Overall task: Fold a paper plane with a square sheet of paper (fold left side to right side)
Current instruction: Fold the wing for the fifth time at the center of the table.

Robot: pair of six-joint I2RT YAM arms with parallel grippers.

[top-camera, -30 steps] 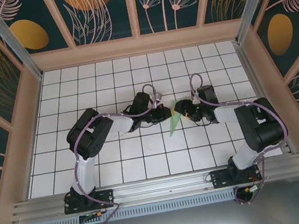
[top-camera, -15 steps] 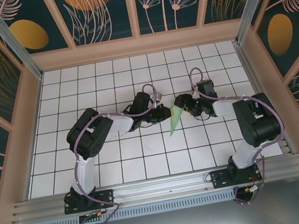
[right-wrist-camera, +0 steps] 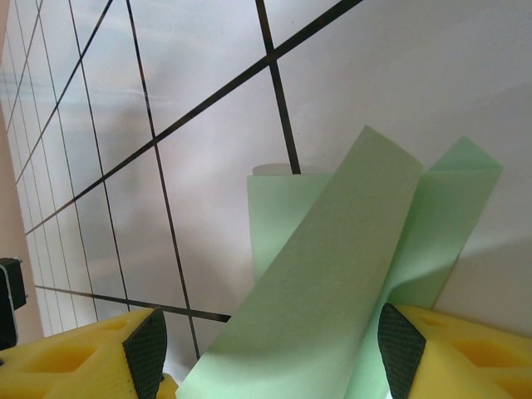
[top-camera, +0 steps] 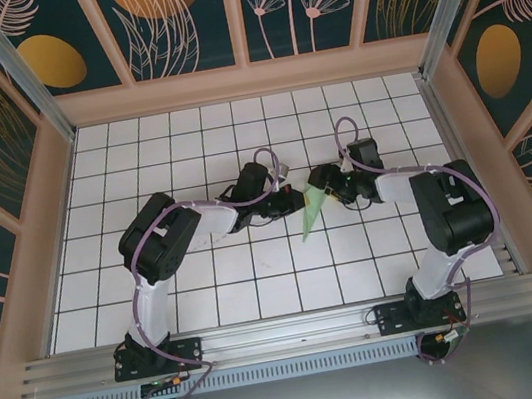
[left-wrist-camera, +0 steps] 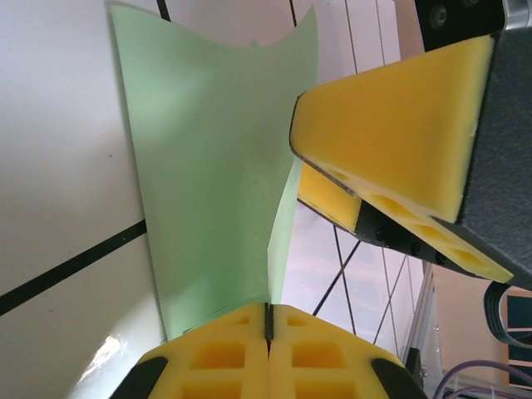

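Note:
The paper plane [top-camera: 310, 216] is a slim pale-green dart on the white grid, its point towards the near edge. My left gripper [top-camera: 292, 199] is shut on its raised centre fold [left-wrist-camera: 278, 249] at the wide end; in the left wrist view the yellow pads [left-wrist-camera: 224, 357] meet with the paper edge pinched between them. My right gripper [top-camera: 321, 191] stands open just right of the plane. In the right wrist view a lifted green flap [right-wrist-camera: 332, 283] rises between its two fingertips [right-wrist-camera: 146, 353], which are set wide apart. The right gripper's yellow fingers [left-wrist-camera: 391, 125] loom close in the left wrist view.
The white gridded table [top-camera: 259, 282] is fenced by wooden walls [top-camera: 247, 81] on three sides and a metal rail [top-camera: 287, 333] at the near edge. Both arms reach in to the middle, wrists nearly touching over the paper.
The right arm has drawn its wrist left and slightly away, closing in on the paper's wide end. The left arm and its grip are unchanged.

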